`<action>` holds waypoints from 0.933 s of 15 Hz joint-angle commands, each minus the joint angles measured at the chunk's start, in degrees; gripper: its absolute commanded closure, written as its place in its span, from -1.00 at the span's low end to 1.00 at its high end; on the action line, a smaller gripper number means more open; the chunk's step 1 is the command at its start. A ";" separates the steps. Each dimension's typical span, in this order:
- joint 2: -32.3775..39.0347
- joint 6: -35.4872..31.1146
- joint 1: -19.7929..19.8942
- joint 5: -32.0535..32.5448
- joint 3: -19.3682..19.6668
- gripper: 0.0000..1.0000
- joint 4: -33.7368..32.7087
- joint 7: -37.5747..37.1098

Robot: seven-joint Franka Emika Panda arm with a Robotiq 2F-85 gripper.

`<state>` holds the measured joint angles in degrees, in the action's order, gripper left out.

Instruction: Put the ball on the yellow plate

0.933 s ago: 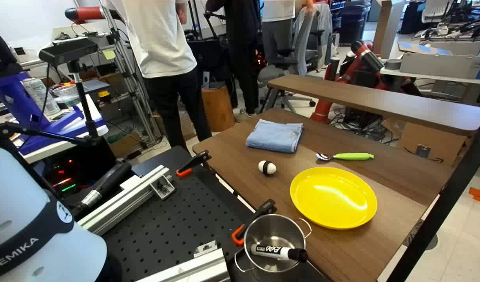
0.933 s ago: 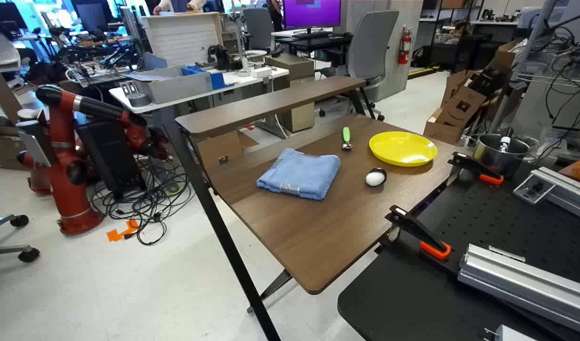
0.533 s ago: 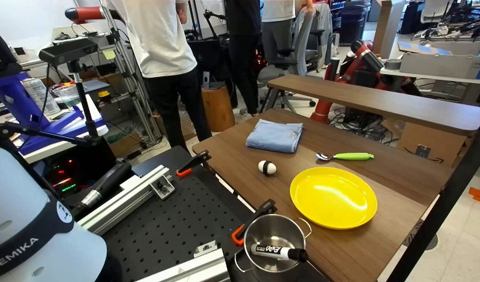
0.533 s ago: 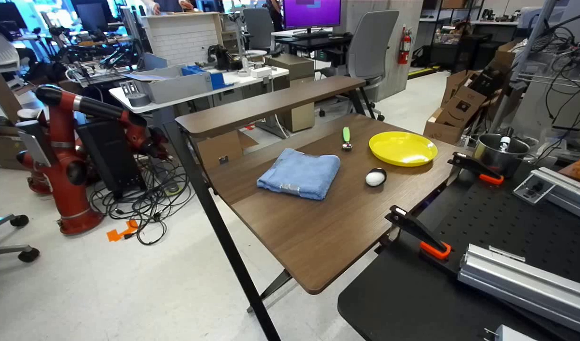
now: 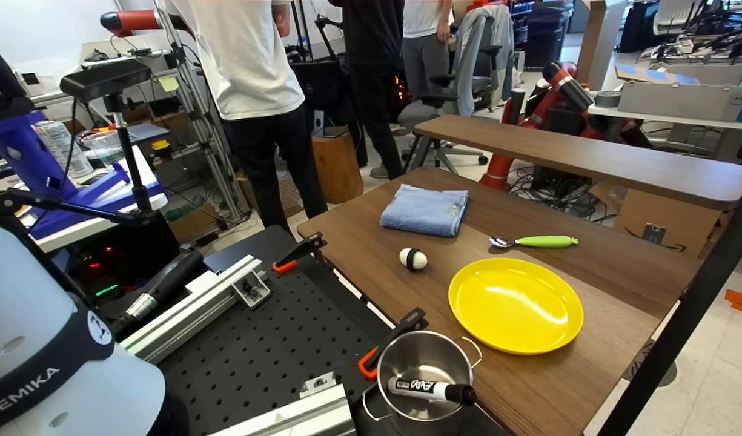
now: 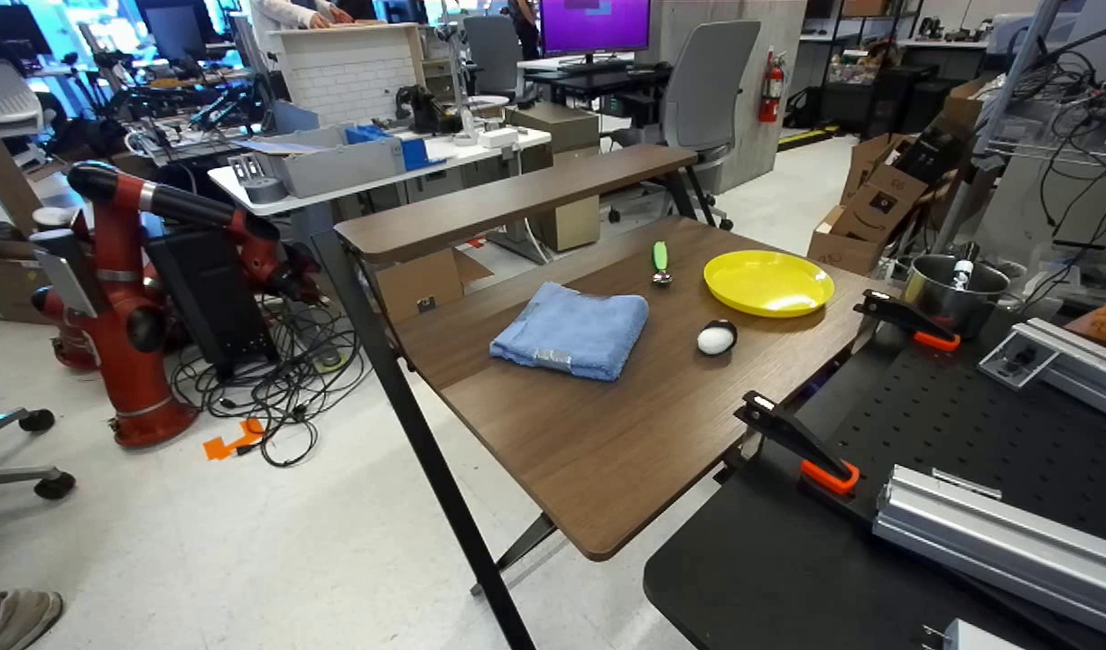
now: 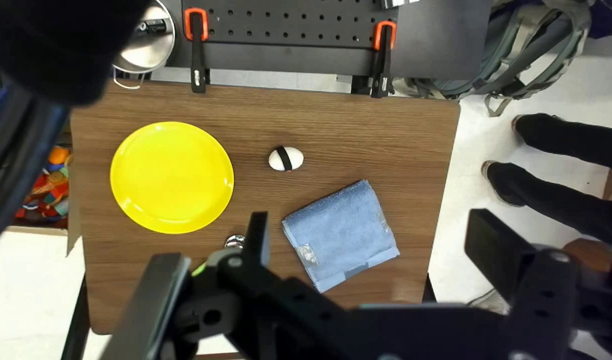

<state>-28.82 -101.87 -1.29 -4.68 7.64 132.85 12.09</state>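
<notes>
White ball (image 7: 286, 158) on brown table (image 7: 345, 125) — well below the spread claw (image 7: 373, 244)

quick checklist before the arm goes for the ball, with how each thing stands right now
1. Ball resting on the table, nothing on top of it: ok.
2. Yellow plate on the table, apart from the ball: ok.
3. Pincer open: ok, jaws wide apart in the wrist view.
4. Pincer lined up with the ball: not ok, in the wrist view the blue towel appears in the gap between the jaws, the ball outside it.
5. Towel apart from the ball: ok, table shows between them.
6. Pincer's height above the table: high up, it is out of both exterior views.
</notes>
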 commanded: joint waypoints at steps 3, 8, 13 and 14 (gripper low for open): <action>15.87 -9.86 -0.81 -2.25 -4.09 -1.00 -4.50 -4.56; 27.97 -14.70 -0.58 -0.65 -6.55 -1.00 -8.90 -8.09; 36.82 -15.75 -0.81 1.37 -7.17 -1.00 -12.57 -10.43; 38.44 -15.89 -0.98 2.20 -7.29 -1.00 -13.14 -11.18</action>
<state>5.56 -117.31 -2.46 -4.86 1.27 122.46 3.76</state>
